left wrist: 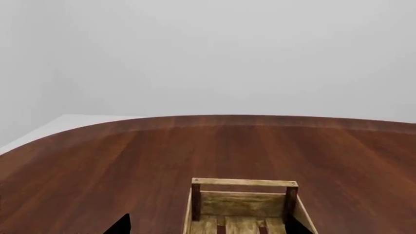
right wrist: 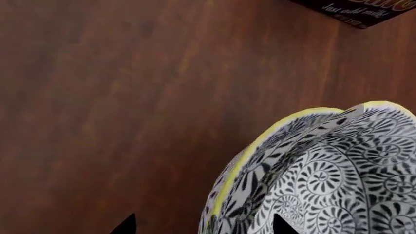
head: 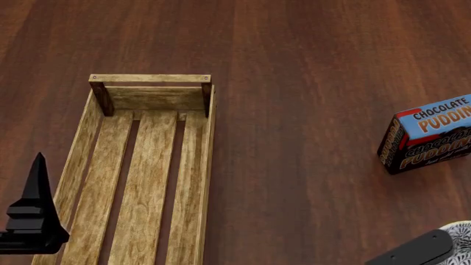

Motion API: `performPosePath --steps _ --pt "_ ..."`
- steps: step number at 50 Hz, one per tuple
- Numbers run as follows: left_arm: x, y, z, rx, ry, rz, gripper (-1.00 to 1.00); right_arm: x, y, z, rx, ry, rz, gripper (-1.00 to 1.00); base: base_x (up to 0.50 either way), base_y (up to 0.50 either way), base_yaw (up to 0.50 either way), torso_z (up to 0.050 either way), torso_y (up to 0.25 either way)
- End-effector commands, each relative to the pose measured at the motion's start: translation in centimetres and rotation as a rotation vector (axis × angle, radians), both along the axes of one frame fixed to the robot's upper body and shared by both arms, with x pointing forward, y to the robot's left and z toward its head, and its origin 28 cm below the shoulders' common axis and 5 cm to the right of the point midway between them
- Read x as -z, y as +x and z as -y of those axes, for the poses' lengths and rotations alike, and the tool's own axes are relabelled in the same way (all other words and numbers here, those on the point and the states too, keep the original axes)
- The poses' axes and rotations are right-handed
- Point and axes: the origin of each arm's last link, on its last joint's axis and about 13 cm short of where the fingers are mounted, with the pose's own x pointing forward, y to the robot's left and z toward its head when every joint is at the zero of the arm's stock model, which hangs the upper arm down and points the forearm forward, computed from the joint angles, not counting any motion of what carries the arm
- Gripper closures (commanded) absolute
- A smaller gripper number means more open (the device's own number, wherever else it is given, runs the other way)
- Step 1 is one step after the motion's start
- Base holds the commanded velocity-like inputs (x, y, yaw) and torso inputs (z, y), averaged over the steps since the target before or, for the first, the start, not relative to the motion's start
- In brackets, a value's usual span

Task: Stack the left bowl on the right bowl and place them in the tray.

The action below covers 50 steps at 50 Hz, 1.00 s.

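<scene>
The tray (head: 140, 176) lies left on the table (head: 309, 66), pudding box (head: 428, 134) well right, bowl (head: 462, 236) nearer.

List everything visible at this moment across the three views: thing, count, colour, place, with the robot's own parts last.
Table: one, dark reddish-brown wood, under everything.
Tray: one, light weathered wood with darker corner posts, left half of the head view, nothing in it; its end also shows in the left wrist view.
Pudding box: one, blue and black, on the table at the head view's right edge, apart from the tray.
Bowls: patterned black and white with yellow rims, seen close in the right wrist view; two rims seem nested, count uncertain; a sliver shows at the head view's lower right corner.
Left gripper: black, beside the tray's left wall; open or shut cannot be told.
Right gripper: black, by the bowls; grip cannot be told.
</scene>
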Motion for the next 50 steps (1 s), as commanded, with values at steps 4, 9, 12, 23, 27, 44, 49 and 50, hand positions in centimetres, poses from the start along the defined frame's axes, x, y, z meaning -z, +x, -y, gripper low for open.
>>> performPosePath --steps 4,9,12,23,27,44,49,50 --pt "0.1 0.0 0.0 -0.001 -0.002 -0.002 -1.00 1.4 0.6 -0.1 0.009 0.023 -0.030 -1.00 0.00 0.00 0.00 0.000 0.000" --pt "0.0 0.0 0.0 0.001 -0.002 0.000 -1.00 2.1 0.6 -0.1 0.010 0.040 -0.046 -1.00 0.00 0.00 0.00 0.000 0.000" --pt "0.0 0.0 0.0 0.001 -0.003 0.002 -1.00 2.5 0.7 -0.1 0.012 0.051 -0.052 -1.00 0.00 0.00 0.00 0.000 0.000" --pt "-0.2 0.1 0.0 0.004 -0.004 0.006 -1.00 2.2 0.5 -0.2 -0.001 0.060 -0.045 1.00 0.01 0.00 0.00 0.000 -0.002" --pt "-0.2 0.0 0.0 0.003 -0.005 0.006 -1.00 1.4 0.2 -0.7 -0.019 0.037 -0.030 1.00 0.00 0.00 0.00 0.000 0.000" --pt "-0.1 -0.2 -0.2 -0.003 -0.013 0.007 -1.00 -4.8 -0.7 -3.5 -0.155 -0.016 0.068 1.00 0.00 0.00 0.00 0.000 0.000" --pt "0.0 -0.2 -0.3 -0.006 -0.014 0.007 -1.00 -6.4 -0.5 -4.3 -0.198 -0.029 0.092 1.00 0.00 0.00 0.00 0.000 0.000" --pt "0.0 -0.2 -0.3 -0.006 -0.015 0.007 -1.00 -6.5 -0.5 -4.4 -0.204 -0.031 0.092 1.00 0.00 0.00 0.00 0.000 0.000"
